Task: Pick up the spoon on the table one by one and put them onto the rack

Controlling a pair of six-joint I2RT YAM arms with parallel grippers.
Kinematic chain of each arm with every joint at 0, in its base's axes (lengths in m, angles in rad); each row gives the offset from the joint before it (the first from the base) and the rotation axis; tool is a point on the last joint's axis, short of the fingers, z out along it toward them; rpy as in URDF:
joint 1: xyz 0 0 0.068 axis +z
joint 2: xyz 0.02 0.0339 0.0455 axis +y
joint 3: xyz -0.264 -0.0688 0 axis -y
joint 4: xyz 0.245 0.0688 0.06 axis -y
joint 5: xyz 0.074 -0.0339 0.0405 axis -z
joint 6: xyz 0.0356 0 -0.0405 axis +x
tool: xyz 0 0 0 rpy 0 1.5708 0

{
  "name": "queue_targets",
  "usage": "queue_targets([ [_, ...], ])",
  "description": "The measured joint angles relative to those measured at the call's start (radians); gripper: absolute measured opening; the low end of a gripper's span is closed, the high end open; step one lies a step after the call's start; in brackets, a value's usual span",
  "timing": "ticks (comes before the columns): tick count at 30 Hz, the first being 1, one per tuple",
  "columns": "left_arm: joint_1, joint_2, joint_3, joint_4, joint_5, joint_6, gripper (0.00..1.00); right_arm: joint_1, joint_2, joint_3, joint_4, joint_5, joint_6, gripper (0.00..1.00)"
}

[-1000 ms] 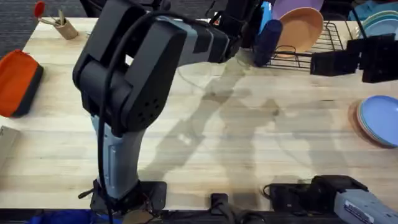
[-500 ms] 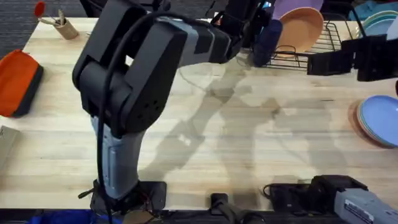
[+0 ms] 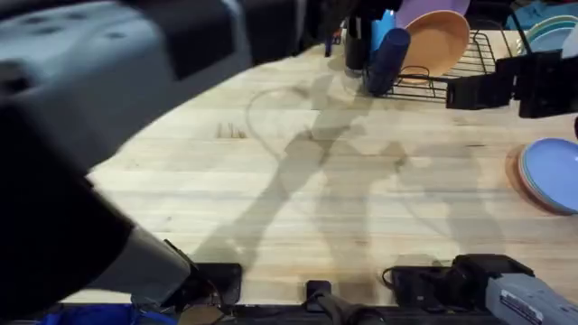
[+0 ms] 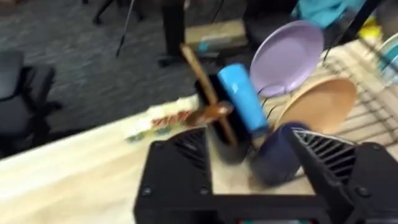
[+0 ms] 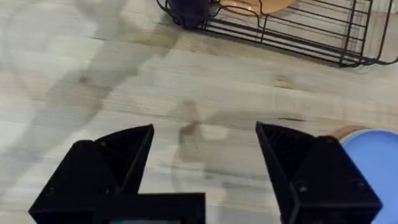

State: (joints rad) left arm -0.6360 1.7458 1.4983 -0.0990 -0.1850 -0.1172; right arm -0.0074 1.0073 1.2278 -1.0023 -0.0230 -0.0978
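Observation:
A brown wooden spoon (image 4: 200, 73) stands tilted, handle up, in a black cup (image 4: 227, 148) at the near end of the black wire rack (image 3: 465, 65). The darker bowl of a second spoon (image 4: 211, 114) shows beside it. My left gripper (image 4: 255, 180) hovers just in front of the cup, open, with nothing between its fingers. The left arm (image 3: 99, 126) looms large and blurred close under the overhead camera. My right gripper (image 5: 205, 155) is open over bare table (image 3: 361, 199), near the rack's front edge (image 5: 280, 28).
In the rack stand a purple plate (image 4: 287, 55), a tan plate (image 4: 320, 102), a bright blue item (image 4: 241, 96) and a dark navy cup (image 4: 273, 158). A stack of blue plates (image 3: 551, 173) lies at the table's right edge.
The left arm has risen close under the overhead camera and now covers the table's left side. The right arm has hardly moved.

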Motion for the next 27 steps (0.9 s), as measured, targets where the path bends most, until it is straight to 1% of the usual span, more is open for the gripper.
queue_targets([
  [1,0.003,-0.023,0.0,-0.051,-0.009,0.004,0.811,0.0,0.0,0.0,0.0,0.0,0.0,0.996],
  [3,0.012,-0.061,0.0,-0.134,-0.026,0.01,0.872,0.0,-0.004,0.0,-0.001,0.0,0.0,0.996],
  [4,0.019,-0.082,0.0,-0.185,-0.035,0.012,0.923,0.0,-0.009,0.0,-0.001,0.0,0.0,0.996],
  [6,0.034,-0.119,0.0,-0.268,-0.05,0.014,0.983,0.0,-0.027,0.0,-0.001,0.0,0.0,0.996],
  [11,0.084,-0.229,0.0,-0.496,-0.075,0.017,0.994,0.0,-0.08,0.0,-0.002,0.0,0.0,0.996],
  [15,0.118,-0.313,0.0,-0.637,-0.102,0.017,0.994,0.0,-0.106,0.0,-0.004,0.0,0.0,0.996],
  [21,0.152,-0.415,0.0,-0.805,-0.145,0.02,0.993,0.0,-0.111,0.0,-0.008,0.0,0.0,0.996],
  [22,0.17,-0.456,0.0,-0.879,-0.156,0.021,0.993,0.0,-0.111,0.0,-0.008,0.0,0.0,0.996],
  [27,0.207,-0.5,0.0,-0.98,-0.161,0.024,0.993,0.0,-0.111,0.0,-0.008,0.0,0.0,0.996],
])
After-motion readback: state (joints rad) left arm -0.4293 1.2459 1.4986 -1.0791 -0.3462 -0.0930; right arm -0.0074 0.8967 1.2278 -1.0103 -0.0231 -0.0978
